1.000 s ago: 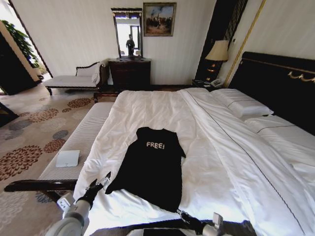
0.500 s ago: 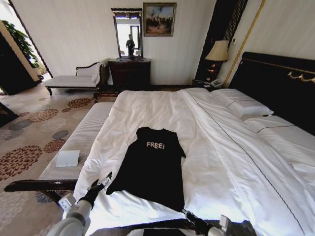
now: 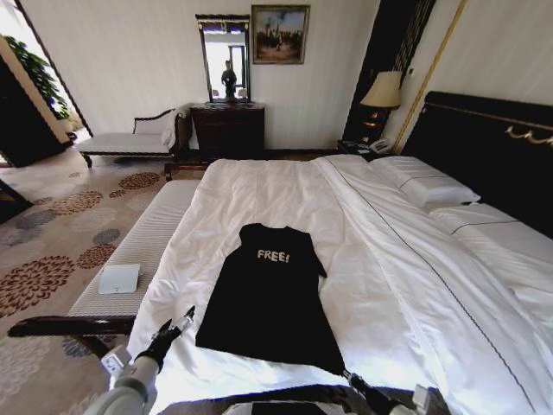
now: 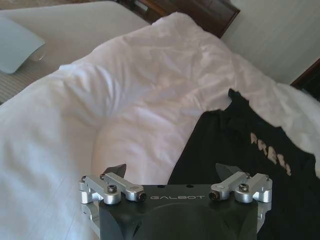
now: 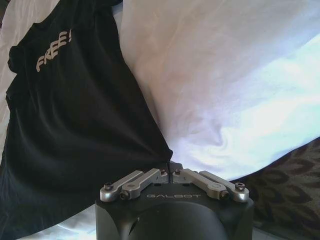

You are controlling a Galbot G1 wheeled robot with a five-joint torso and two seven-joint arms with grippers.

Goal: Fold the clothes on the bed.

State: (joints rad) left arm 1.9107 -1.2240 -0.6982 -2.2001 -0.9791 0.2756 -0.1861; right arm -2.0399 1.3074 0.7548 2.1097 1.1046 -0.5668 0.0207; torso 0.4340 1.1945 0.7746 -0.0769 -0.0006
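The bed [image 3: 285, 186] takes up most of the room, white duvet [image 3: 389, 285] smooth across it and pillows against the dark headboard. Near its foot edge lies the black T-shirt [image 3: 268, 298], flat, lettering up, collar towards the far wall. It looks light and limp, likely to sag and slide on the smooth cover, so corners and hems seem the places to take it. The right tool [image 5: 170, 167] is pinched closed on the shirt's near right hem corner, just at the bed's edge. The left tool [image 4: 171, 172] hangs with its fingers spread wide above the duvet, just beside the shirt's near left edge, holding nothing
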